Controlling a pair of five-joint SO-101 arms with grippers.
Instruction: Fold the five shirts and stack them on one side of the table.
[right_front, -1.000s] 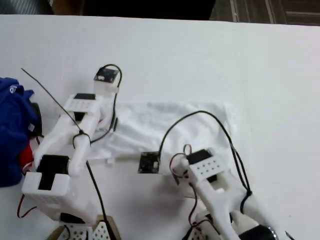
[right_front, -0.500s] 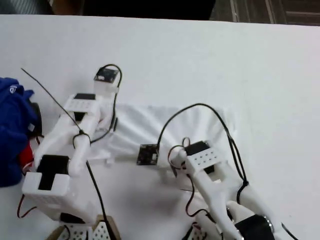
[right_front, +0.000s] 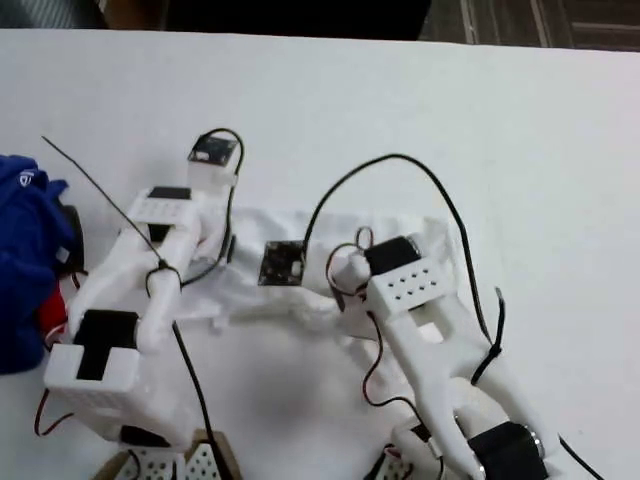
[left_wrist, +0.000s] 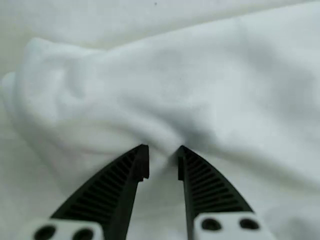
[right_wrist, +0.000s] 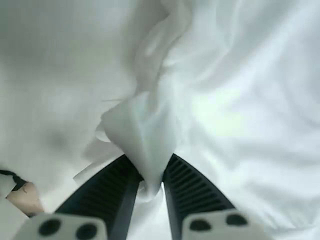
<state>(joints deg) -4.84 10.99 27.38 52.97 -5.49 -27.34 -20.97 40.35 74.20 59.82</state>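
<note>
Right jaws shifted forward, white shirt (right_wrist: 215, 100) pinched

- The white shirt (right_front: 265, 225) lies partly under the left arm (right_front: 130, 290) and the right arm (right_front: 430, 340), so its outline beneath them is hidden.
- A pinched fold of that shirt covers the tips of the right end effector (right_wrist: 149, 175).
- A blue garment (right_front: 25, 250) is cut off by the picture's edge.
- A red thing (right_front: 50, 315) beside it is mostly covered, and what it is cannot be told.
- A tan scrap (right_wrist: 24, 199) is too blurred to name.
- Both arms' bases run off the high view's edge.
</note>
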